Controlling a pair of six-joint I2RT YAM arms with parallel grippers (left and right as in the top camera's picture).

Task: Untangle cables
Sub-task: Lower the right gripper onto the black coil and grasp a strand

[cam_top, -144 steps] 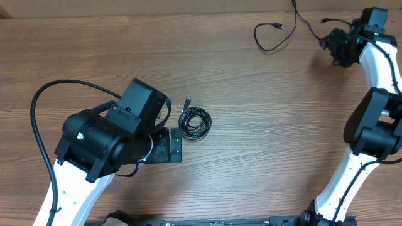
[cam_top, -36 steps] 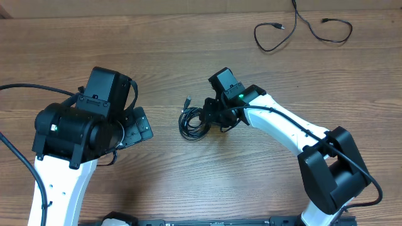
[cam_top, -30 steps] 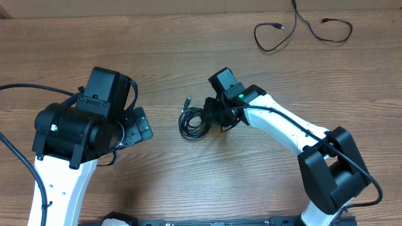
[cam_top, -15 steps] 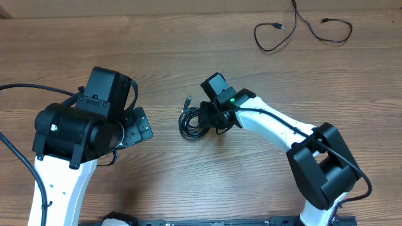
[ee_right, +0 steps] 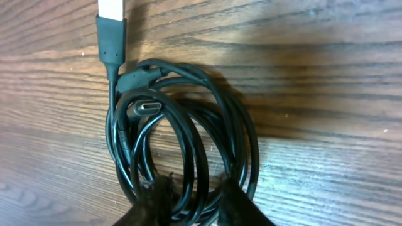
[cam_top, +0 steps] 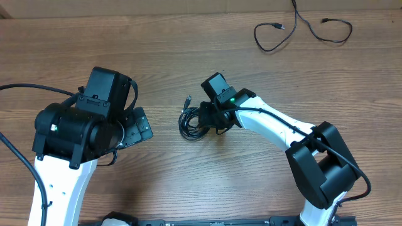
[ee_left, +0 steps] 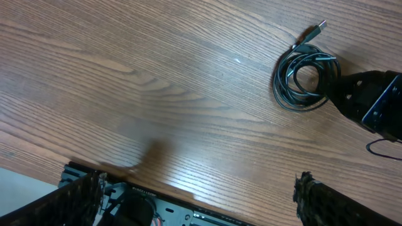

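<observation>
Left claw [cam_top: 139, 125] hangs at the left of the overhead frame, jaws spread wide and holding nothing, above the brown wooden desk [cam_top: 188, 56]. Near the centre lies a thin black cable wound into a small coil [cam_top: 193, 123], its silver plug [ee_left: 320, 27] pointing up. Right claw [cam_top: 210, 119] sits on the coil's right edge, its fingers [ee_right: 154, 199] straddling several strands; whether they pinch them I cannot tell. More loose thin black cable [cam_top: 271, 50] sprawls at the upper right.

The left arm [cam_top: 63, 185] and right arm [cam_top: 276, 129] are white with black joints, thick black wires [cam_top: 34, 86], one green light [cam_top: 232, 98].
</observation>
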